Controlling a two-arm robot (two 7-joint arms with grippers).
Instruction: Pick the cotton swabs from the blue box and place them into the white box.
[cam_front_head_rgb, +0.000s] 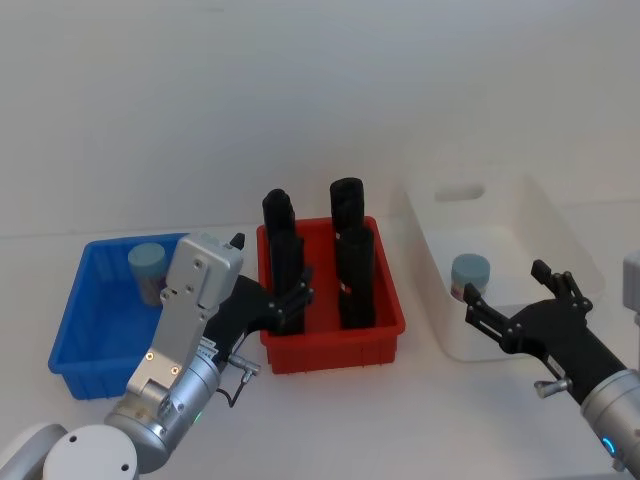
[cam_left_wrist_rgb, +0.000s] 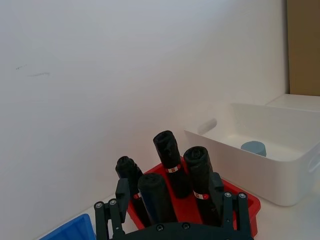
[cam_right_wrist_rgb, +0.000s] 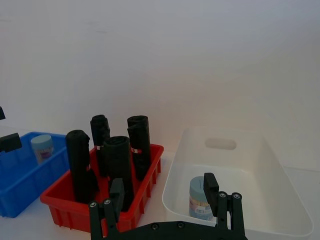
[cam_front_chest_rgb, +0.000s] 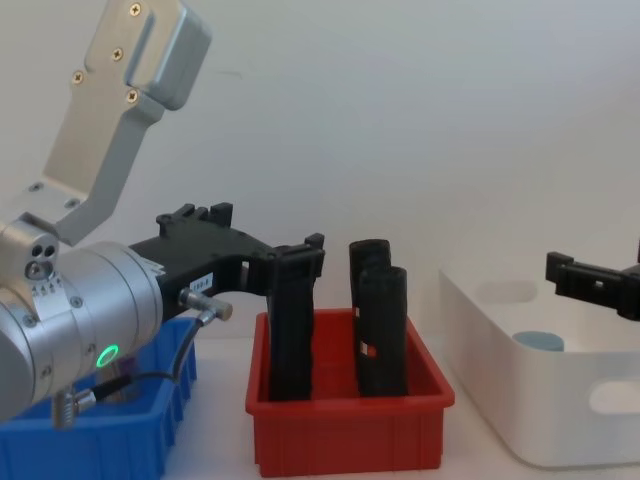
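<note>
Over the white table, left hand and right hand hang open, empty.

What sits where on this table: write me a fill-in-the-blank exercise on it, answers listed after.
The red bin holds ____ black containers.
The cotton swab jar on the robot's left stands in the ____ box.
The other jar stands in the ____ box.
The left gripper and right gripper are both ____.
Missing words: four; blue; white; open.
</note>
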